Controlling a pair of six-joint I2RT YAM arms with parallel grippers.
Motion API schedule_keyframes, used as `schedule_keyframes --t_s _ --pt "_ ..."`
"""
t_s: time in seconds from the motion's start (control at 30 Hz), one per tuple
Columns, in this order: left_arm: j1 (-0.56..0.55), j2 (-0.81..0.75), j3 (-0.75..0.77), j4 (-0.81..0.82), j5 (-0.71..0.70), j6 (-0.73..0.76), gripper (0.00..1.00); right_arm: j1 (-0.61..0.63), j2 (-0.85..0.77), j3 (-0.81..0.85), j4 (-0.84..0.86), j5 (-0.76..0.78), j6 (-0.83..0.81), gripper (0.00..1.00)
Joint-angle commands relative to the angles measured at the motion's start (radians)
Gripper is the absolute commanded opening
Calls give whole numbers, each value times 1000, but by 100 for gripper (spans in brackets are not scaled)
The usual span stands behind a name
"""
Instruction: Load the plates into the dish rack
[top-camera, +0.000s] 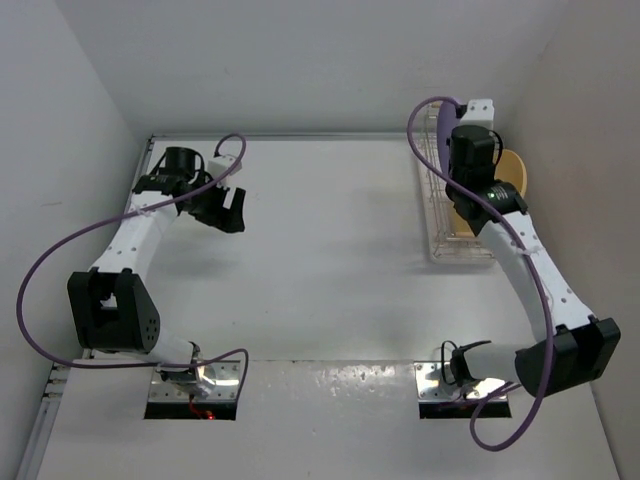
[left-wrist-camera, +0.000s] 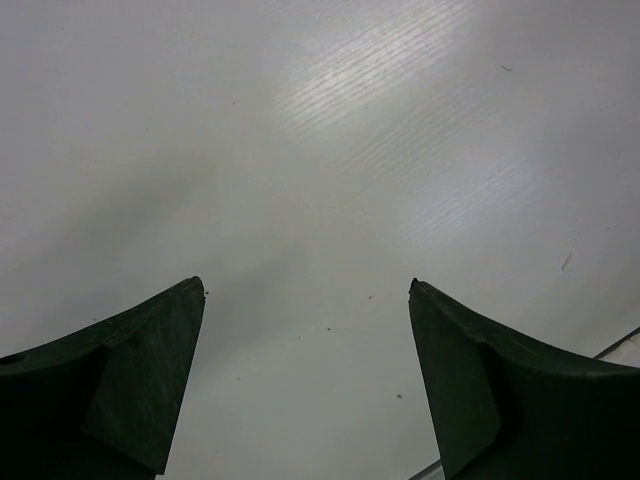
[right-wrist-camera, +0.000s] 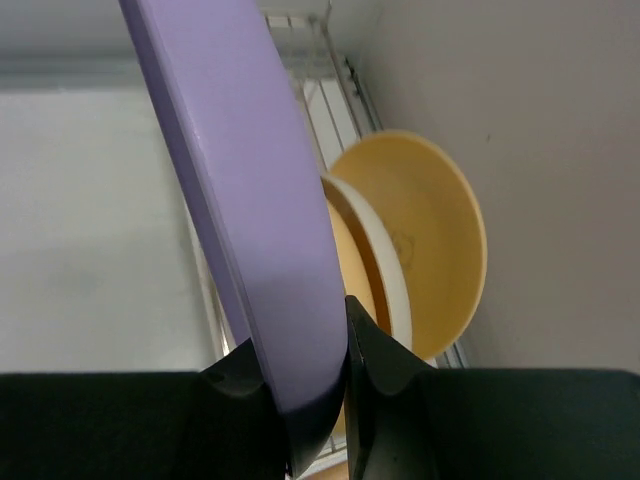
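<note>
Three plates stand on edge inside the dish rack (top-camera: 462, 246): a yellow plate (right-wrist-camera: 440, 230) at the side next to the wall, a cream plate (right-wrist-camera: 392, 280) just in front of it, and a second yellow plate (right-wrist-camera: 350, 262) after that. They lean a little, but the thin wires of the rack keep them upright, so each one takes its own slot.

The fourth one, the lavender plate (right-wrist-camera: 250, 180), is not in the rack yet. The right fingers (right-wrist-camera: 385, 360) are closed tightly on its rim and hold it edge-on over the rack, beside the second yellow plate. I think this is so that it can go down into a free slot without hitting its neighbours. Whether it touches the wires, I cannot tell.

The left fingers (left-wrist-camera: 140, 370) are spread wide with nothing between them. They hang over bare surface (left-wrist-camera: 350, 150), well apart from the rack, probably to stay out of the way. By my judgement only this last plate remains to be loaded.
</note>
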Motion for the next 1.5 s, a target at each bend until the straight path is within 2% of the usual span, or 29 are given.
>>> schedule_keyframes --t_s 0.0,0.6,0.9,1.1,1.2,1.47 --pt "8 -30 -21 16 -6 -13 87 -28 1 -82 -9 -11 2 0" --pt "17 -12 -30 16 3 -13 87 -61 48 -321 167 41 -13 0" --pt "27 -12 -39 16 12 -13 87 -47 91 -348 221 95 -24 0" --pt "27 -12 -39 16 12 -13 87 -10 83 -378 256 218 -38 0" --pt "27 -12 -48 16 12 -13 87 -10 77 -392 235 213 -22 0" --pt "27 -12 -48 16 12 -13 87 -41 99 -381 135 69 85 0"
